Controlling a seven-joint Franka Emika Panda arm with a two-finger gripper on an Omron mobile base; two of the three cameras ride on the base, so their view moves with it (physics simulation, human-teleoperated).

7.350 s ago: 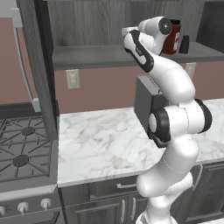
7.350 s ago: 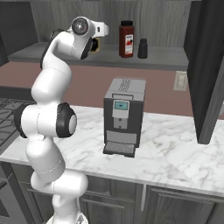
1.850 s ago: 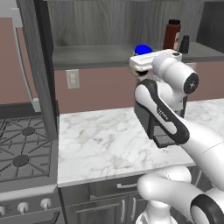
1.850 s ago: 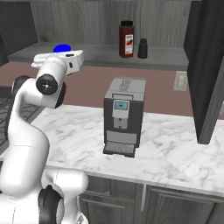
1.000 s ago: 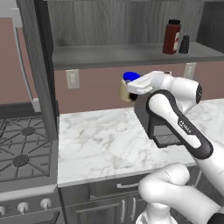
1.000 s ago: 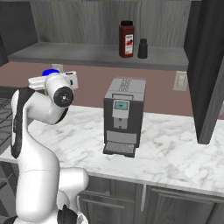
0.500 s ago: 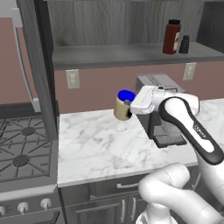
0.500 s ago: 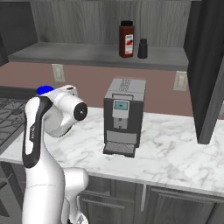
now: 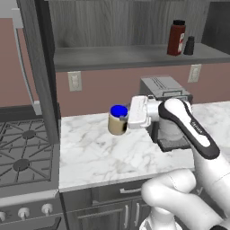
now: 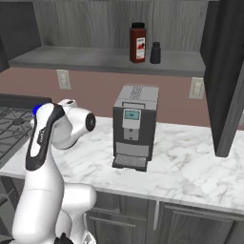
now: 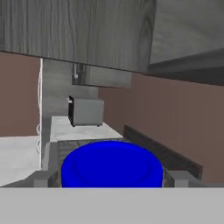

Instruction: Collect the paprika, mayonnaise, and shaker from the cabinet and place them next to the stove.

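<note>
My gripper is shut on the mayonnaise, a cream jar with a blue lid, holding it upright low over the marble counter a little right of the stove. In the hand view the blue lid sits between my fingertips. Its lid edge peeks past the arm in the right base view. The paprika and the small black shaker stand side by side on the cabinet shelf.
A grey boxy coffee machine stands on the counter behind my arm. A dark cabinet side panel rises between stove and counter. Another tall panel stands at the right. Wall outlets sit on the backsplash.
The arm has brought the mayonnaise down from shelf height and leftward, to just over the counter near the stove. The paprika and shaker have not moved.
</note>
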